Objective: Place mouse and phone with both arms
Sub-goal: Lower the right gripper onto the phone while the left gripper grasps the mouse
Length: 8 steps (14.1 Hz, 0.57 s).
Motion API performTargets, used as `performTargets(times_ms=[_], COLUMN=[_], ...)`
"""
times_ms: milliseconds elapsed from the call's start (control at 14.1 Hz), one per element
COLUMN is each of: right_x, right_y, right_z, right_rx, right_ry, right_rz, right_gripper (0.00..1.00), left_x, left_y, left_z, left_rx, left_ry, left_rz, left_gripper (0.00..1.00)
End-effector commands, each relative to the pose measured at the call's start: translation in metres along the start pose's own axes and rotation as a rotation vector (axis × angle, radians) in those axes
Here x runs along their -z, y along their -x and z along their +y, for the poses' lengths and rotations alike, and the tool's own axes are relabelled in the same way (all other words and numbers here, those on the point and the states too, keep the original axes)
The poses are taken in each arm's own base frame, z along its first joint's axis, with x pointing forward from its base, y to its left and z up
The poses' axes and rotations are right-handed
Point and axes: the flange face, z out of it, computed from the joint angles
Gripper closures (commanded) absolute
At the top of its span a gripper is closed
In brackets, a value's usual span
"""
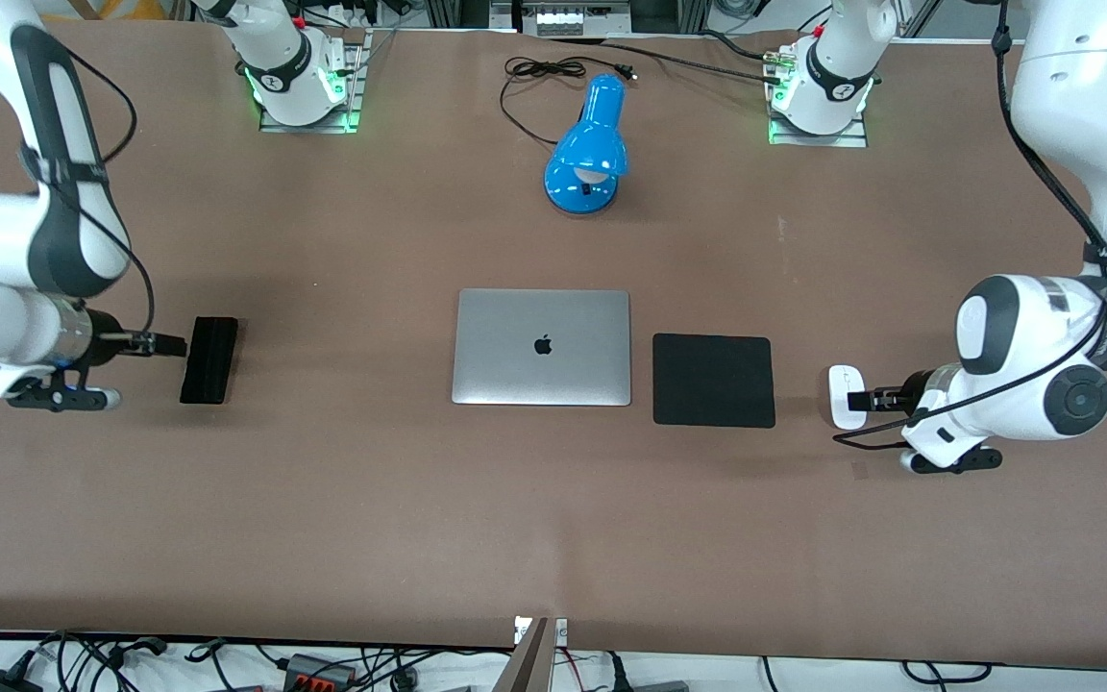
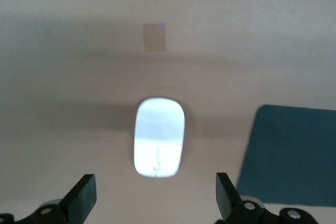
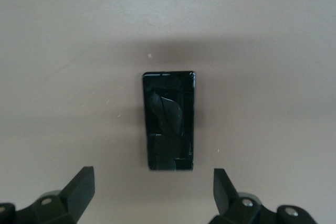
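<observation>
A: Table state? Start at the centre.

B: Closed silver laptop lies flat mid-table. Square black mouse pad sits just beside it, toward the left arm's end, not touching. Blue desk lamp stands farther from the front camera than the laptop, between the two arm bases, its black cord coiled at the table edge by it.

A: The mouse?

B: Small white oval mouse rests on the brown table, near the pad on the side toward the left arm's end, apart from it. In the left wrist view the mouse lies bare on the table, a corner of the pad beside it, and a small pale tape patch stuck on the tabletop nearby.

A: Left gripper?

B: Left gripper is over the mouse. Its fingers are spread wide, one to each side of the mouse, and not touching it.

A: The phone?

B: Slim black glossy phone lies flat near the right arm's end, well apart from the laptop. The right wrist view shows its face with reflections on it.

A: Right gripper?

B: Right gripper is over the phone's edge. Fingers are spread wide, the phone seen between them, no contact.
</observation>
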Motion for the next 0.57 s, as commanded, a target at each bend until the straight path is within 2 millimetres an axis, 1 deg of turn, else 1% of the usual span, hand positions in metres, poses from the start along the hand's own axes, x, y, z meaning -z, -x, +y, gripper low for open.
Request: performTargets(times_ms=[0, 71, 142, 213, 284, 355, 497], right_x=[-0.032, -0.043, -0.052, -0.057, -0.062, -0.071, -0.089], right_y=[-0.010, -0.012, -0.011, -0.010, -0.009, -0.008, -0.004], right_z=[0.006, 0.006, 0.006, 0.005, 0.005, 0.006, 0.009], right_rx=[-0.014, -0.031, -0.036, -0.036, -0.036, -0.037, -0.039], right_ry=[0.003, 0.002, 0.002, 0.001, 0.001, 0.000, -0.001], right_rz=[-0.022, -0.039, -0.053, -0.061, -0.070, -0.076, -0.078], right_gripper=[0.00, 0.00, 0.00, 0.00, 0.00, 0.00, 0.00], left_x=[-0.008, -0.010, -0.017, -0.024, -0.034, -0.040, -0.042], left_y=[-0.011, -0.011, -0.009, -0.006, 0.000, 0.003, 0.004], left_z=[0.006, 0.008, 0.010, 0.016, 0.018, 0.018, 0.018], left_rx=[-0.103, -0.111, -0.117, -0.132, -0.140, -0.142, -0.143], left_ry=[-0.022, -0.023, -0.025, -0.034, -0.040, -0.040, -0.040], left_rz=[0.033, 0.033, 0.025, 0.040, 0.048, 0.060, 0.062], left_gripper=[0.00, 0.00, 0.00, 0.00, 0.00, 0.00, 0.00])
